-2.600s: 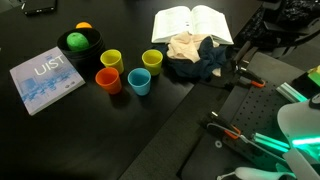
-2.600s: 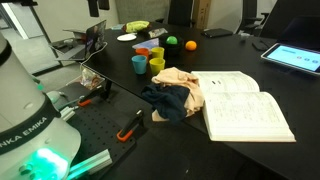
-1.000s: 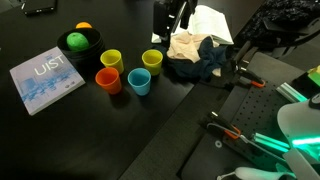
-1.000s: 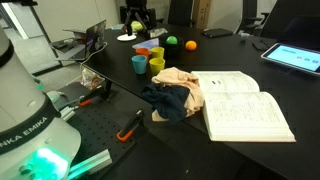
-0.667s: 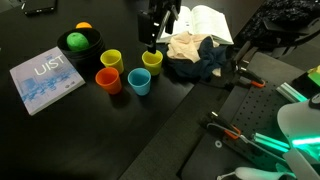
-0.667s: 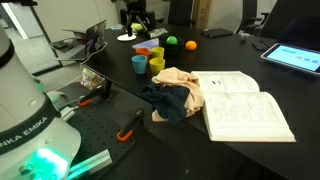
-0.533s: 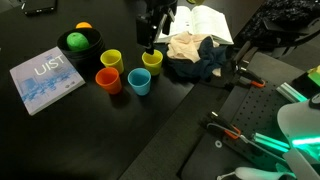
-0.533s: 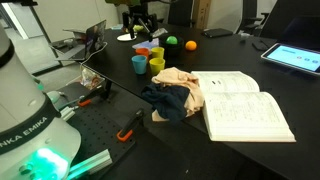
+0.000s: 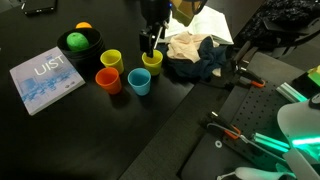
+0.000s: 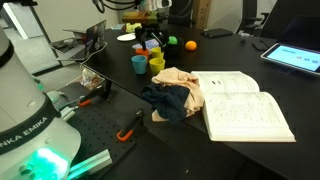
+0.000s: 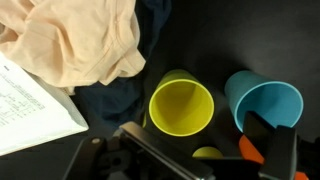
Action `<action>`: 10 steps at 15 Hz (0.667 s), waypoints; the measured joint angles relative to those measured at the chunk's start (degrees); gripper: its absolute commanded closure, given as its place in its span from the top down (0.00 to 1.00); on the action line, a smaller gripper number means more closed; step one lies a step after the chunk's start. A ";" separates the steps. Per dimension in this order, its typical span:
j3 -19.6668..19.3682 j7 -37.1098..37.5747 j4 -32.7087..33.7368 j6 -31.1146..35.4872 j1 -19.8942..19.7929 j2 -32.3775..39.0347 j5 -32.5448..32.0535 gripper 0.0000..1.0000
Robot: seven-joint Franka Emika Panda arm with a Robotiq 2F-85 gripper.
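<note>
My gripper (image 9: 151, 43) is open and empty. It hangs fingers-down just above a yellow cup (image 9: 152, 60), at the near end of a cluster of cups. In the wrist view, that yellow cup (image 11: 181, 105) stands upright and empty just ahead of the gripper (image 11: 215, 152). A blue cup (image 11: 265, 100) stands to its right, and an orange cup's rim (image 11: 250, 148) shows by the right finger (image 11: 283, 140). A second yellow cup (image 9: 111, 60), the orange cup (image 9: 108, 80) and the blue cup (image 9: 139, 82) stand close by. In an exterior view the gripper (image 10: 150, 38) hides part of the cluster.
A heap of tan and dark blue cloth (image 9: 195, 57) lies right beside the cups. An open book (image 10: 245, 105) lies behind the cloth. A dark bowl with a green ball (image 9: 77, 41) and a UIST booklet (image 9: 45, 78) lie beyond the cups. Tools lie on the perforated base (image 9: 240, 130).
The arm came into view from the far side, moved towards the cups, and dropped lower over the yellow cup. Cups and cloth have not moved.
</note>
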 measured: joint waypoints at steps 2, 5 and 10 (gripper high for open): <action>-0.44 0.00 1.52 1.06 0.00 2.26 -0.79 1.00; -0.76 -0.02 3.47 1.96 0.00 4.78 -1.24 1.00; -1.98 -0.05 5.02 3.11 0.01 7.23 -2.08 1.00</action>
